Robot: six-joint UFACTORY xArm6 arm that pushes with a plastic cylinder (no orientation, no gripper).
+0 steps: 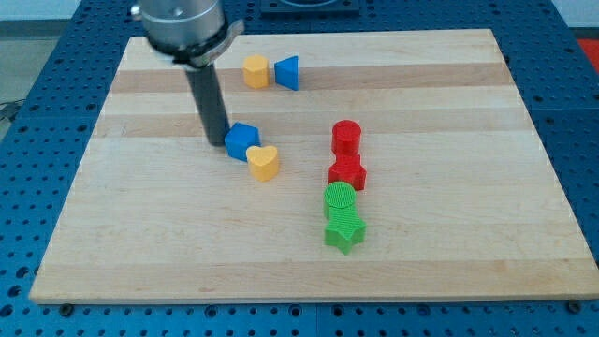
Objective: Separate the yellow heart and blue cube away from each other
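Observation:
The blue cube (242,140) sits left of the board's centre. The yellow heart (264,161) lies just below and right of it, touching or nearly touching. My tip (216,140) is on the board right at the blue cube's left side, against it or a hair apart. The rod rises from there to the view's top left.
A yellow hexagon-like block (255,71) and a blue triangle (287,72) sit side by side near the view's top. To the right stand a red cylinder (346,137), a red star (346,172), a green cylinder (340,199) and a green star (343,230) in a column. The wooden board (449,187) has edges all round.

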